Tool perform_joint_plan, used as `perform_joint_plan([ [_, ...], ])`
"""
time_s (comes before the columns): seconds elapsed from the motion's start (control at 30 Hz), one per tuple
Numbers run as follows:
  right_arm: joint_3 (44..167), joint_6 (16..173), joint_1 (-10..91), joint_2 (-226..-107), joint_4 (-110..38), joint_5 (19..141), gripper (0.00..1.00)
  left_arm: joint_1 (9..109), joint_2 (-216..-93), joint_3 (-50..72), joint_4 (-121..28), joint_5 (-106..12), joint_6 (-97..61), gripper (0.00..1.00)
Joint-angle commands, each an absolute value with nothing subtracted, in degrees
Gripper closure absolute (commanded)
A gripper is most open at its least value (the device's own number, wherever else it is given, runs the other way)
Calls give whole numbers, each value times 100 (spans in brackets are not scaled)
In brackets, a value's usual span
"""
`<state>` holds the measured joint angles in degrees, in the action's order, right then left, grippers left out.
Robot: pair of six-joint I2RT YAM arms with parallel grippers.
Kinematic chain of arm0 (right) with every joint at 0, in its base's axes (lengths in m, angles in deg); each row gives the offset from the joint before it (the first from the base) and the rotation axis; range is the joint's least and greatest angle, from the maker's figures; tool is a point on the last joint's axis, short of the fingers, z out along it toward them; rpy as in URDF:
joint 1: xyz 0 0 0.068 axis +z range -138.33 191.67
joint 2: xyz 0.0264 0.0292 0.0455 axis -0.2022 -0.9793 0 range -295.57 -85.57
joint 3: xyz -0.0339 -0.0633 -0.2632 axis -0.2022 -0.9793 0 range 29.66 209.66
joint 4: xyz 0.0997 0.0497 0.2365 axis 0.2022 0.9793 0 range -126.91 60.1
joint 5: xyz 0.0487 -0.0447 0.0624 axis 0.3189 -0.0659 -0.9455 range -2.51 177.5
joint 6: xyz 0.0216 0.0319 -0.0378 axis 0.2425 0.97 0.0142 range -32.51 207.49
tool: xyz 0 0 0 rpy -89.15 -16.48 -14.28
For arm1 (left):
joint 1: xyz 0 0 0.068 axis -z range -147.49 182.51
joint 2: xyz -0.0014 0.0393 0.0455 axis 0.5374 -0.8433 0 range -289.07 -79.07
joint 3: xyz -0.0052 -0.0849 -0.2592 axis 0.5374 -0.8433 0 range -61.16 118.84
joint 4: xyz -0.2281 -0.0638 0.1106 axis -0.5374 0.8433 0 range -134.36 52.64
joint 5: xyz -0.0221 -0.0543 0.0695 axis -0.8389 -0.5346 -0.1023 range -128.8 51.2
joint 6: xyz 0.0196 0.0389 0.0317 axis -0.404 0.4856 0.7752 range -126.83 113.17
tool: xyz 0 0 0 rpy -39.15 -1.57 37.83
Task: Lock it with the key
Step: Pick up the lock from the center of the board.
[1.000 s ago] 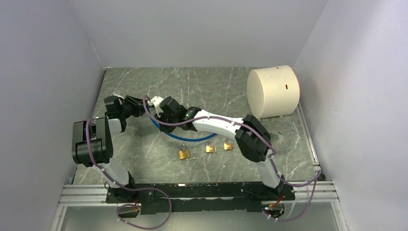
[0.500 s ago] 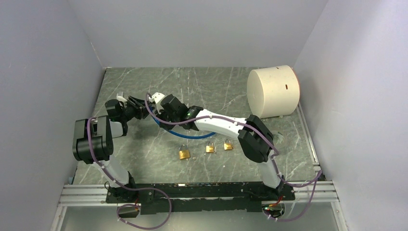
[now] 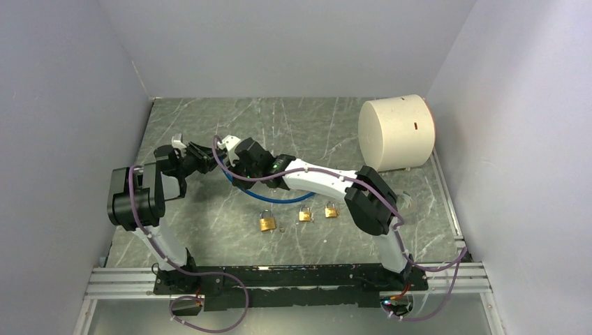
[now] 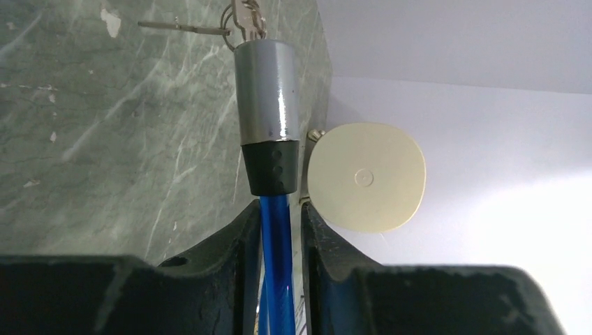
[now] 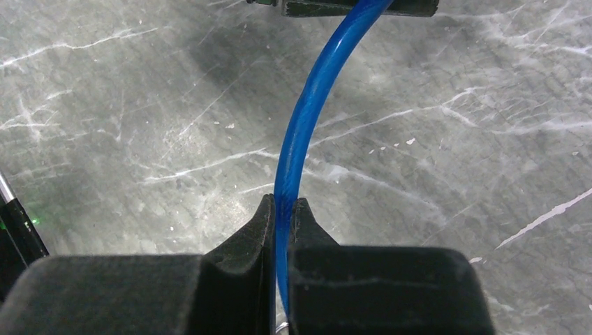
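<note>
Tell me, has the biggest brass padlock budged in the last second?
No. The largest padlock stays where it was, the same gap from the front rail and the white drum.

A cream cylinder (image 3: 396, 132) lies on its side at 2 o'clock on the green marbled worktop (image 3: 314, 125), close to the right wall. Three small brass padlocks (image 3: 305, 215) sit in a row at 6 o'clock (each apart from its neighbour).
</note>
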<state>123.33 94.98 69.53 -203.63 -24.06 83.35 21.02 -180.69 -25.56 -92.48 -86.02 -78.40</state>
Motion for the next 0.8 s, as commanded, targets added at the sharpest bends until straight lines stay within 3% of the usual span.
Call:
perform_joint_plan([
  [0.0,12361,9366,6946,-19962,-2731,8162,100,2117,-18190,-2402,-9747,-8810,-7872,69],
  [0.17,12240,9327,6949,-19887,-2869,7899,100,2117,-18332,-2341,-9759,-8900,-7798,64],
  [0.5,12102,9159,6949,-19842,-3011,7585,100,2121,-18668,-2229,-10162,-9037,-7986,68],
  [0.63,12129,9175,6942,-19872,-2938,7593,100,2125,-18670,-2225,-10193,-9083,-7919,78],
  [0.77,12129,9309,6941,-19873,-2816,7786,100,2130,-18623,-2231,-10271,-9107,-7925,94],
])
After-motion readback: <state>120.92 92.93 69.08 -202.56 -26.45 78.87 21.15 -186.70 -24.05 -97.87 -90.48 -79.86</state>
